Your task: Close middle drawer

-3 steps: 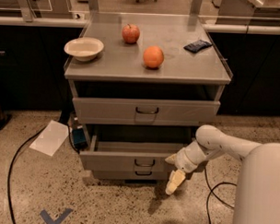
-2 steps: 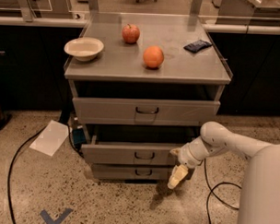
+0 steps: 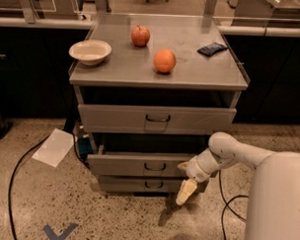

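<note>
The middle drawer [image 3: 123,164] of the grey metal cabinet is a shallow tray with a flat front and a small dark handle [image 3: 154,166]. It stands only a little proud of the bottom drawer [image 3: 128,183], with a dark gap above it. My gripper [image 3: 185,185] is at the right end of the middle drawer's front, touching or very close to it, and hangs down in front of the bottom drawer. My white arm [image 3: 237,152] reaches in from the lower right.
The top drawer [image 3: 115,118] juts out slightly. On the cabinet top are a white bowl [image 3: 90,51], an apple [image 3: 140,35], an orange [image 3: 164,61] and a dark packet [image 3: 211,48]. A sheet of paper [image 3: 53,147], cables [image 3: 20,167] and a blue floor mark [image 3: 59,233] lie at left.
The middle drawer has slid back into the cabinet and sticks out much less. My gripper and arm have moved forward with its front.
</note>
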Robot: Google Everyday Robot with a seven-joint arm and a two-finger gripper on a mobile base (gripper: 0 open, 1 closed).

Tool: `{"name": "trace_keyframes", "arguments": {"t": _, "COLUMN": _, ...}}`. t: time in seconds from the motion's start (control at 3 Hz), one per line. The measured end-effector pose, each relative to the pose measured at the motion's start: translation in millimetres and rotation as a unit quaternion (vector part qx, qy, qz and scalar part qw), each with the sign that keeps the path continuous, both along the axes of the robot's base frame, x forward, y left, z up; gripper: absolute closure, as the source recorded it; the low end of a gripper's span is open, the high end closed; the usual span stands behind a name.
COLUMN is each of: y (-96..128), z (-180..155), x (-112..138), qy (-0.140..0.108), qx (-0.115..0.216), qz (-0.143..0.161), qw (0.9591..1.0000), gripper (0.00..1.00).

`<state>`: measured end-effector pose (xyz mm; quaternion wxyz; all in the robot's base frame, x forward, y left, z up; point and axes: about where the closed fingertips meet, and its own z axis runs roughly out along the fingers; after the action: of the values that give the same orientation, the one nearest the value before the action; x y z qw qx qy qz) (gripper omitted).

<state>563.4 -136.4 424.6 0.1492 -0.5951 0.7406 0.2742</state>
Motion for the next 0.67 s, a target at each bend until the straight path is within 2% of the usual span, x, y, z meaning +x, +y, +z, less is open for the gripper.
{"name": "trace_keyframes", "arguments": {"t": 0.33, "y": 11.1, "z": -9.6, "x": 12.1, "qy": 0.006, "qx": -0.003, "qz": 0.012, "qw": 0.9999, "gripper": 0.00}}
{"name": "trace_keyframes", "arguments": {"t": 0.67, "y": -1.9, "z": 2.6, "x": 38.7, "qy": -0.020, "qx": -0.017, "qz": -0.013, "qw": 0.9996, "gripper": 0.00}}
